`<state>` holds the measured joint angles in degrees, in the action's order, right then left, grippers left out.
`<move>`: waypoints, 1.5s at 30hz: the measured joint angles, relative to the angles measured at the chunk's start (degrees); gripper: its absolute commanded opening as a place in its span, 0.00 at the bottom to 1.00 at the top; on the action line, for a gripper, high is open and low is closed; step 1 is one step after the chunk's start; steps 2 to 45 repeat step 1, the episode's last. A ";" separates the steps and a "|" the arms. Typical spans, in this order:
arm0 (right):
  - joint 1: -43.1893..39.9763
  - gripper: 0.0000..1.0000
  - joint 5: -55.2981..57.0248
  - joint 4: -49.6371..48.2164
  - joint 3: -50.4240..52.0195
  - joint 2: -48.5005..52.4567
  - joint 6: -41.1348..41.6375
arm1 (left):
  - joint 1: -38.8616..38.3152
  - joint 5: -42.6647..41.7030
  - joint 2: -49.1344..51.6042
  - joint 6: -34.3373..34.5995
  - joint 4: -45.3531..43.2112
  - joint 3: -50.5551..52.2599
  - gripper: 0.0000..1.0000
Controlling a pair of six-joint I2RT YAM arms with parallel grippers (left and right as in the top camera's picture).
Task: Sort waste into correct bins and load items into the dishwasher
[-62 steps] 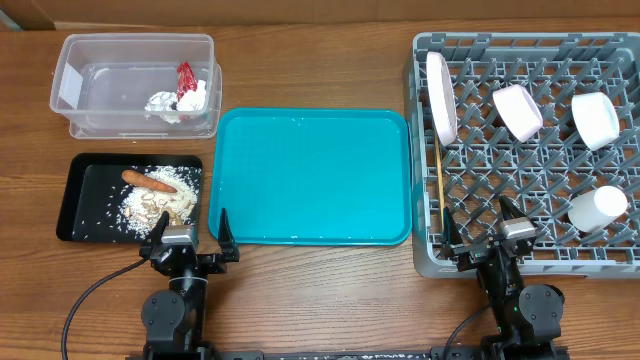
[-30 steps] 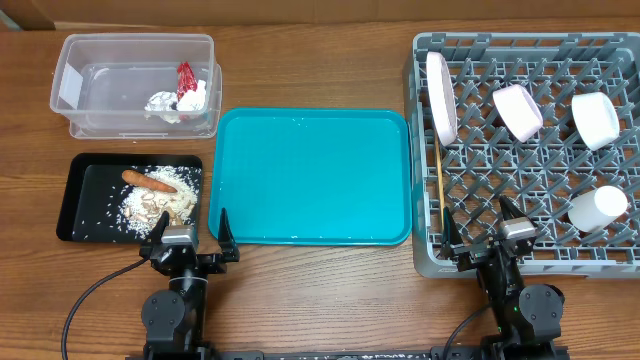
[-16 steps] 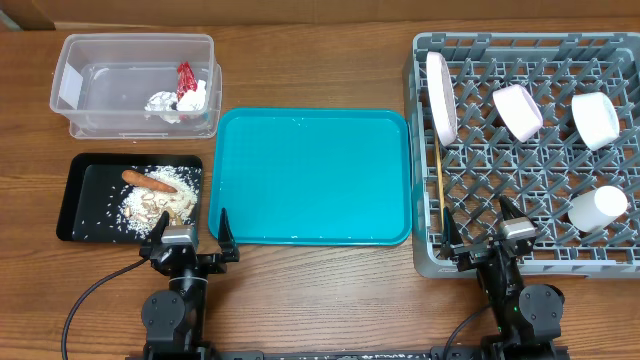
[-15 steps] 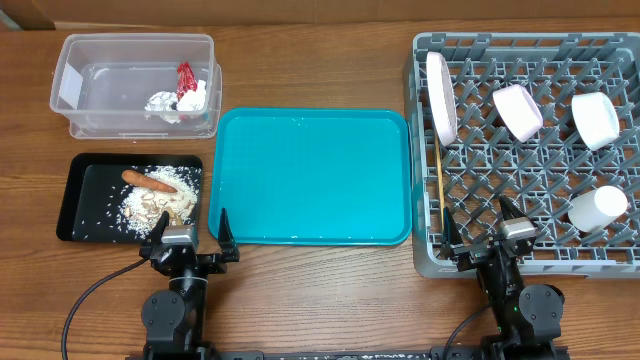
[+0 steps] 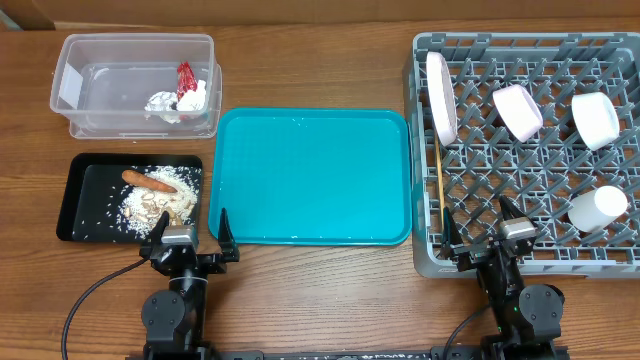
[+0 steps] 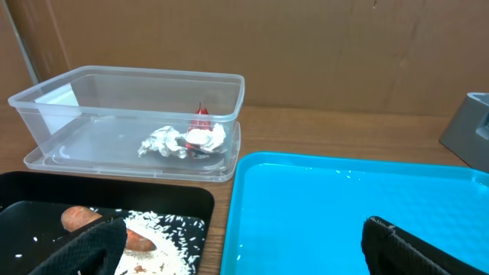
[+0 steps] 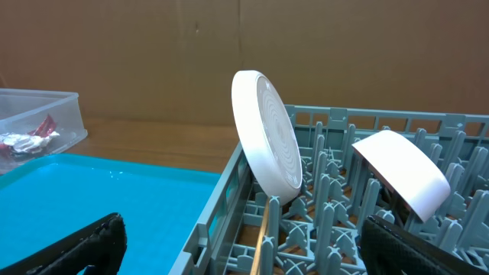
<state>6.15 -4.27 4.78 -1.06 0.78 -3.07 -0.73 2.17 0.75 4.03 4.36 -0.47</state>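
Note:
The clear tub (image 5: 75,55) holds crumpled tissue (image 5: 165,103) and a red wrapper (image 5: 185,76); both show in the left wrist view (image 6: 172,141). The black tray (image 5: 75,200) holds food scraps (image 5: 160,205) and an orange stick (image 5: 148,180). The grey dish rack (image 5: 530,255) holds the upright plate (image 5: 440,95), two bowls (image 5: 517,110), a cup (image 5: 597,208) and chopsticks (image 5: 440,195). The plate also shows in the right wrist view (image 7: 267,137). My left gripper (image 5: 189,232) is open and empty at the table's front edge. My right gripper (image 5: 480,228) is open and empty over the rack's front edge.
A large teal serving tray (image 5: 310,175) lies bare between the bins and the rack. Cardboard walls stand behind the table in both wrist views.

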 measured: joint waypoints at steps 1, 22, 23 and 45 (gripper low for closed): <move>0.00 1.00 0.00 -0.04 0.00 0.00 0.02 | 0.00 0.00 0.00 0.00 0.00 0.00 1.00; 0.00 1.00 0.00 -0.04 0.00 0.00 0.02 | 0.00 0.00 0.00 0.00 0.00 0.00 1.00; 0.00 1.00 0.00 -0.04 0.00 0.00 0.02 | 0.00 0.00 0.00 0.00 0.00 0.00 1.00; 0.00 1.00 0.00 -0.04 0.00 0.00 0.02 | 0.00 0.00 0.00 0.00 0.00 0.00 1.00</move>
